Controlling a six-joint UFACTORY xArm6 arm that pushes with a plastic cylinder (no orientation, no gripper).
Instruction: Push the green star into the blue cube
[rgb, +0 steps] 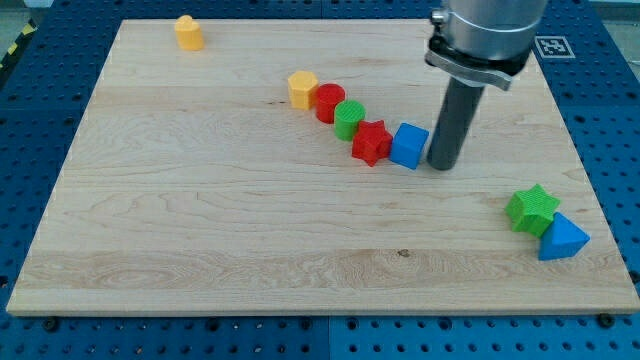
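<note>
The green star lies near the view's right edge, touching a blue triangular block just below and right of it. The blue cube sits mid-board at the lower right end of a diagonal row of blocks. My tip stands just right of the blue cube, close to or touching its right side. The green star is well to the right of and below my tip.
The diagonal row runs up-left from the blue cube: a red star, a green cylinder, a red cylinder, a yellow hexagonal block. A yellow block stands near the board's top left. The wooden board lies on a blue perforated table.
</note>
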